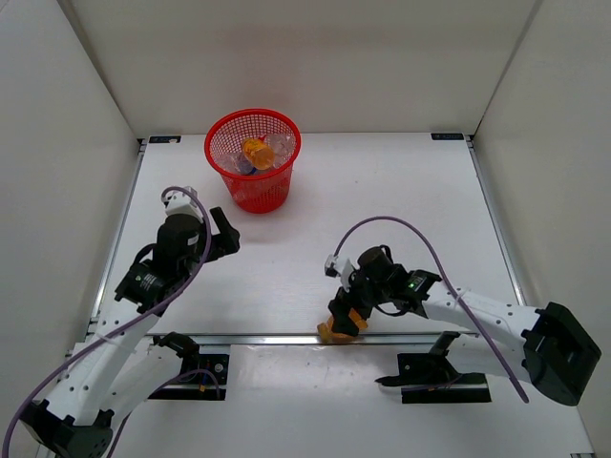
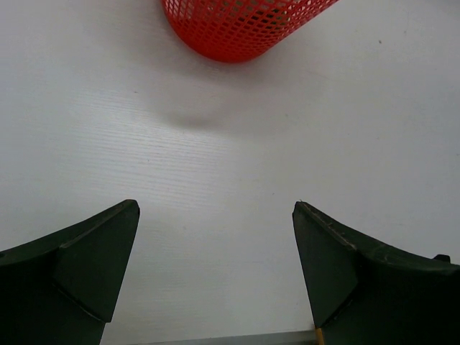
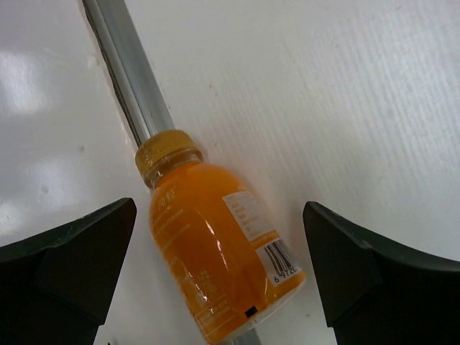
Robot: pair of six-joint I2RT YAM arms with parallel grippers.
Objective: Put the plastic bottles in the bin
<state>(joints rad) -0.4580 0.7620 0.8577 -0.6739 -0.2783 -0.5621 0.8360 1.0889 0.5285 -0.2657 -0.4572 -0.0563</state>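
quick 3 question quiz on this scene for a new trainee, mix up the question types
1. True or false: the left gripper holds a bottle.
2. Multiple choice: which bottle lies on the table, outside the bin? A green, B orange, C blue-labelled.
3. Fill in the gap: the right gripper has its jaws ___ on either side of that bottle.

Key
1. False: its jaws stand apart over bare table.
2. B: the orange bottle lies on its side at the near edge.
3. open
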